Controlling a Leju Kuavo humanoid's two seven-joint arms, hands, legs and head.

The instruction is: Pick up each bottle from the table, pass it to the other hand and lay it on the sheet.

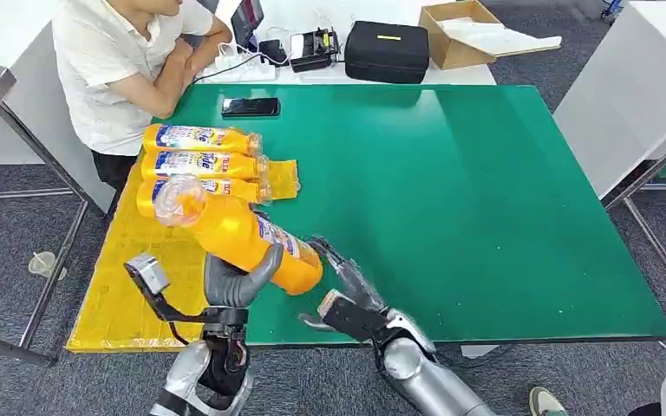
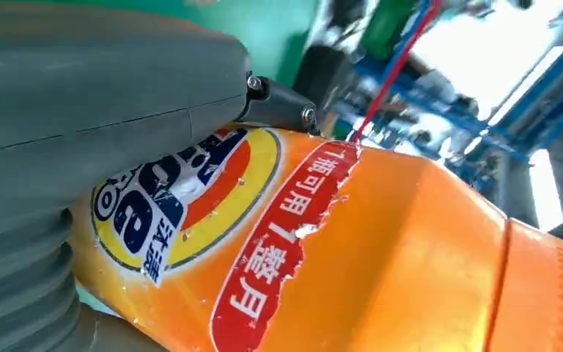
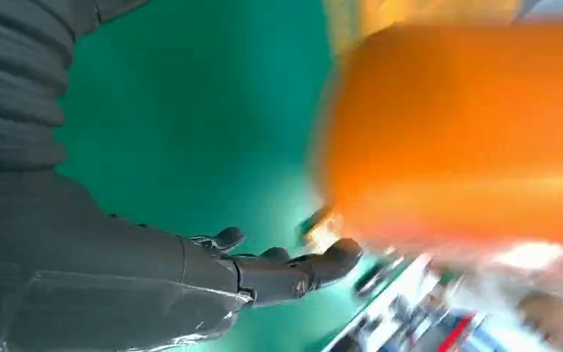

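Observation:
My left hand [image 1: 236, 279] grips an orange bottle [image 1: 241, 236] with a clear cap, tilted above the seam between the yellow sheet [image 1: 130, 295] and the green table [image 1: 451, 191]. Up close, the left wrist view has that bottle [image 2: 352, 249] with its blue, yellow and red label under my left hand [image 2: 81, 117]. My right hand [image 1: 347, 290] is open just right of the bottle's base, fingers spread, apart from it. In the right wrist view my right hand [image 3: 264, 268] hovers over the table beside the blurred bottle [image 3: 462, 132]. Three more orange bottles [image 1: 199, 163] lie side by side on the sheet.
A person in a white shirt [image 1: 121, 61] sits at the table's far left corner. A phone [image 1: 250, 107] lies on the green top near them. A black case [image 1: 387, 50], a cardboard box [image 1: 464, 30] and small devices stand beyond the far edge.

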